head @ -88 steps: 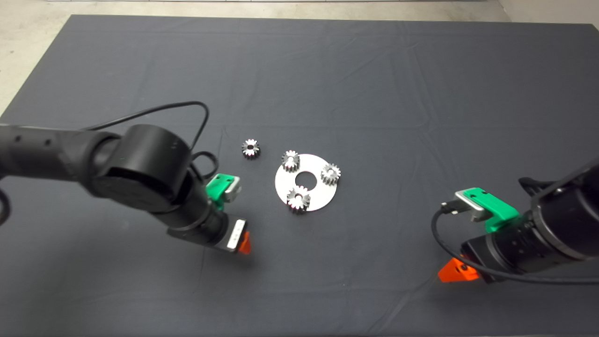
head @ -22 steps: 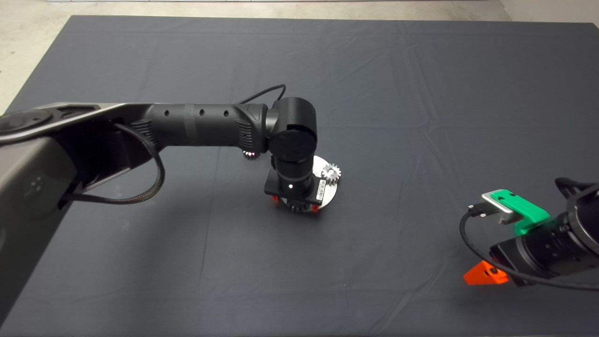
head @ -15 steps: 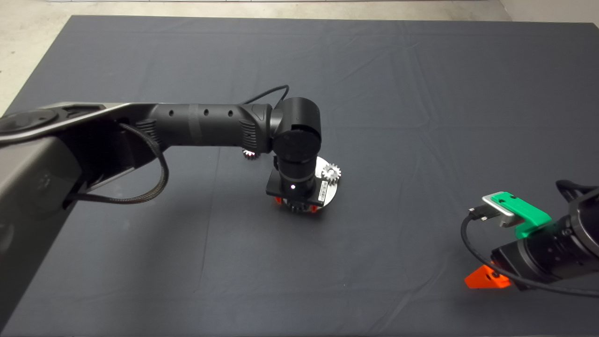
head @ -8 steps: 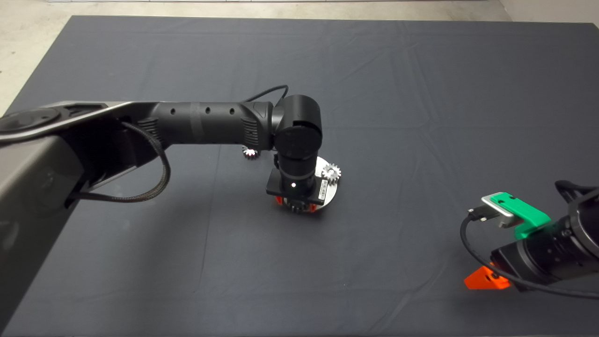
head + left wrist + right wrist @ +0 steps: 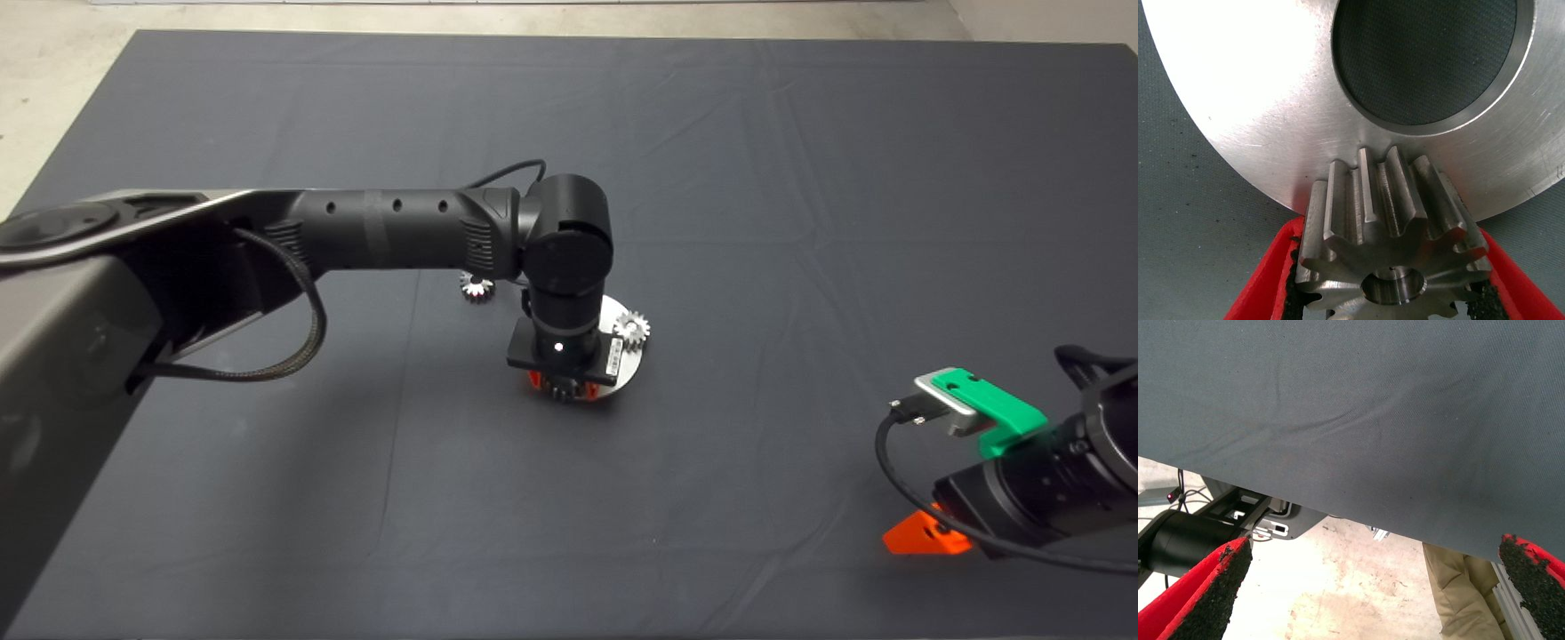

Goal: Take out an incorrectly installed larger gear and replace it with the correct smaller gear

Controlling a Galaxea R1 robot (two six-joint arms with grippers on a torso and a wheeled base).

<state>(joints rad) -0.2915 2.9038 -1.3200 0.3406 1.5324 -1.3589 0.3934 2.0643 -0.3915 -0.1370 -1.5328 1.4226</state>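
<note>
The larger gear (image 5: 1395, 247) stands on the near edge of the round silver plate (image 5: 1271, 100), beside the plate's centre hole. My left gripper (image 5: 1388, 233) is shut on it, a black pad pressing each side of its teeth. In the head view the left gripper (image 5: 562, 389) points straight down over the plate (image 5: 627, 366) and hides most of the gear. One smaller gear (image 5: 476, 286) lies on the mat just left of the plate, partly under the arm. Another small gear (image 5: 630, 327) sits on the plate's right side. My right gripper (image 5: 925, 536) waits open at the lower right.
The left arm's forearm (image 5: 391, 242) spans the mat from the left edge to the plate. In the right wrist view, beyond the mat edge (image 5: 1338, 513), I see floor, a dark machine base (image 5: 1198, 533) and a beige trouser leg (image 5: 1461, 593).
The left arm swung from left of the plate to above it, came down on the larger gear, and its fingers have drawn in onto it. The right gripper drifted slightly toward the lower right.
</note>
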